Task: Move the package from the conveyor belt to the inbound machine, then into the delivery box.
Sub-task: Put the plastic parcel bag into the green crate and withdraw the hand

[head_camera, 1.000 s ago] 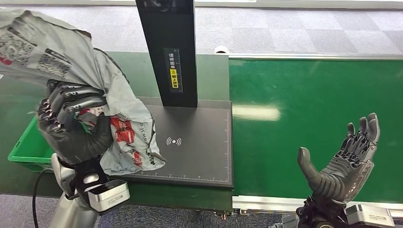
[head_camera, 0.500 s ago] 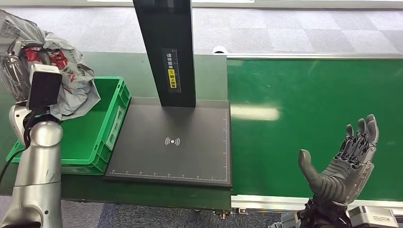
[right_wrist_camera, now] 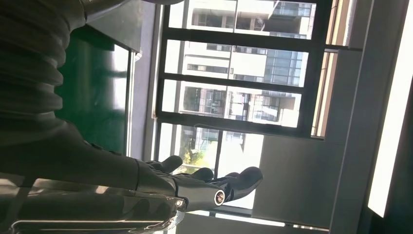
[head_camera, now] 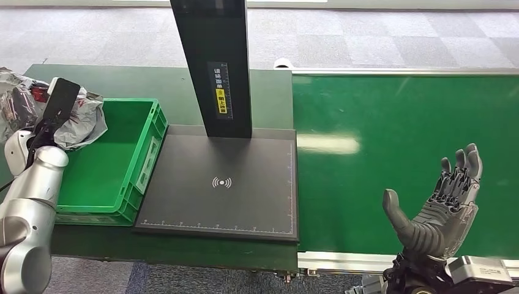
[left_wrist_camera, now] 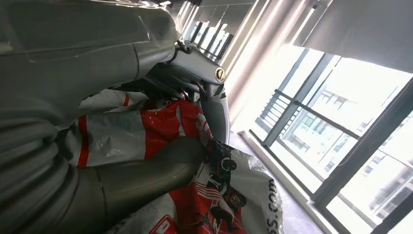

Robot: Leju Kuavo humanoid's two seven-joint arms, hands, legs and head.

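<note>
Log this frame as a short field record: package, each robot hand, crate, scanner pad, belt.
package: grey and red plastic mailer bag, held above the crate's far left corner
left robot hand: grips the bag
right robot hand: open, palm up over the belt's near edge
green crate: nothing inside
inbound machine pad: bare
conveyor belt: no parcels
</note>
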